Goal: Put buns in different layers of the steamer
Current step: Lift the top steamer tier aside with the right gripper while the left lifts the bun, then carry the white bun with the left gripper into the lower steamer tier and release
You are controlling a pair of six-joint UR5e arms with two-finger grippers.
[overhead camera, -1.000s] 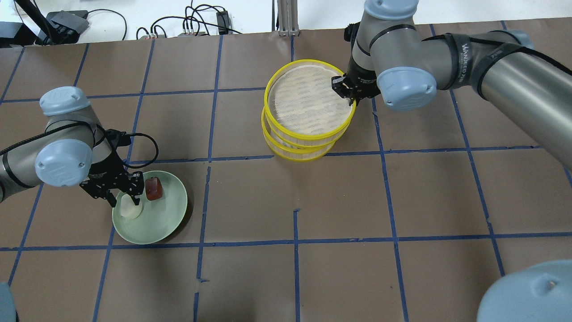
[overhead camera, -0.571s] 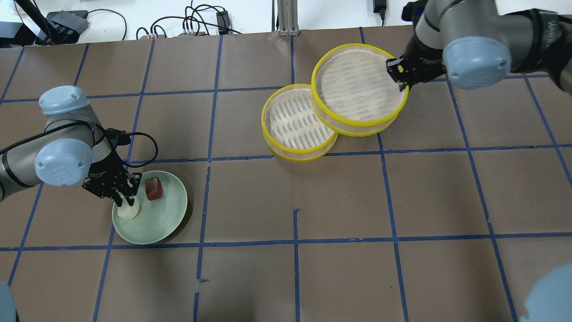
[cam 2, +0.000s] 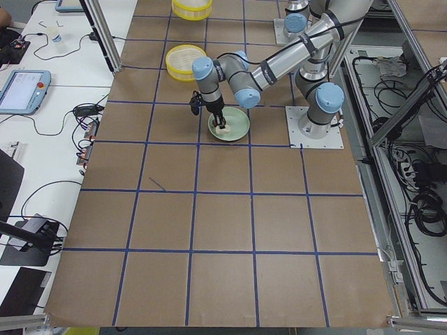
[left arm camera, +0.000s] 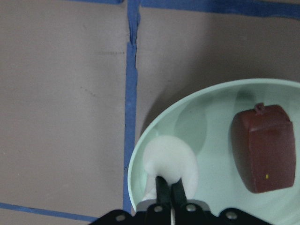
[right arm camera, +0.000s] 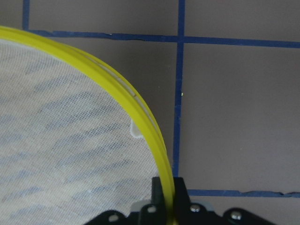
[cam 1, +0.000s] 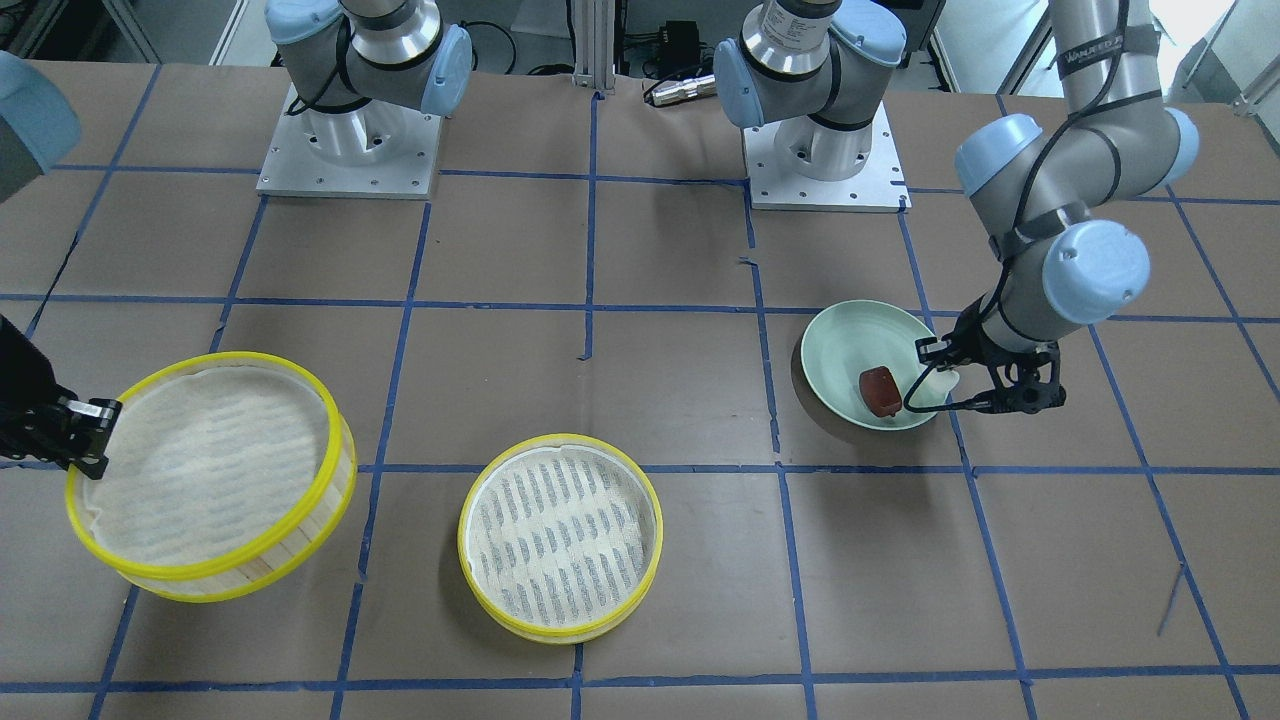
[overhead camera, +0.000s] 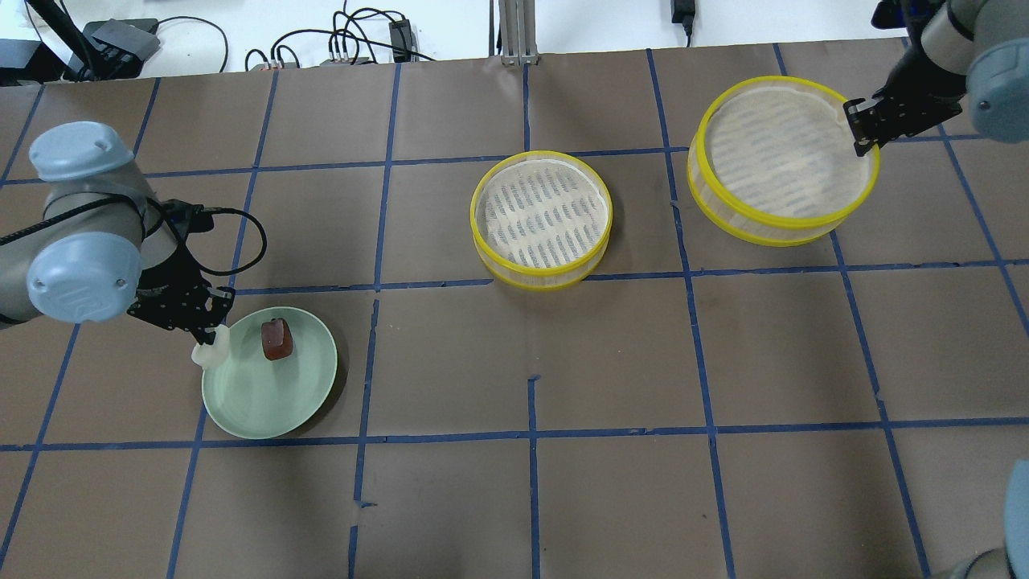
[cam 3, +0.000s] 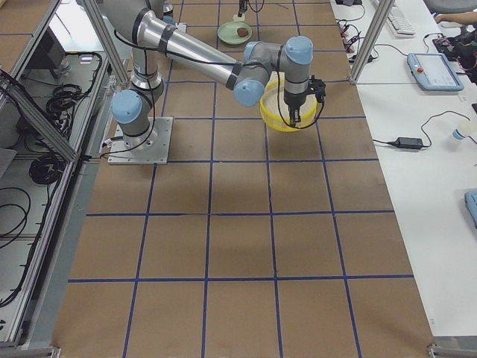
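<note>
My left gripper (overhead camera: 211, 338) is shut on the white bun (overhead camera: 211, 354) and holds it just above the left rim of the pale green plate (overhead camera: 265, 402). The wrist view shows the fingers pinching the white bun (left arm camera: 169, 159). The reddish-brown bun (overhead camera: 276, 340) lies on the plate, also seen from the front (cam 1: 880, 390). My right gripper (overhead camera: 864, 133) is shut on the yellow rim of one steamer layer (overhead camera: 780, 161) and holds it tilted above the table at the far right. The other steamer layer (overhead camera: 540, 217) stands empty at the table's middle.
Brown paper with blue tape lines covers the table (overhead camera: 530, 482). Cables and boxes (overhead camera: 346, 40) lie beyond the far edge. The two arm bases (cam 1: 820, 150) stand at the robot's side in the front view.
My right gripper has lifted the top steamer layer off the stack and carried it right. My left gripper has closed on the white bun and raised it toward the plate's left rim.
</note>
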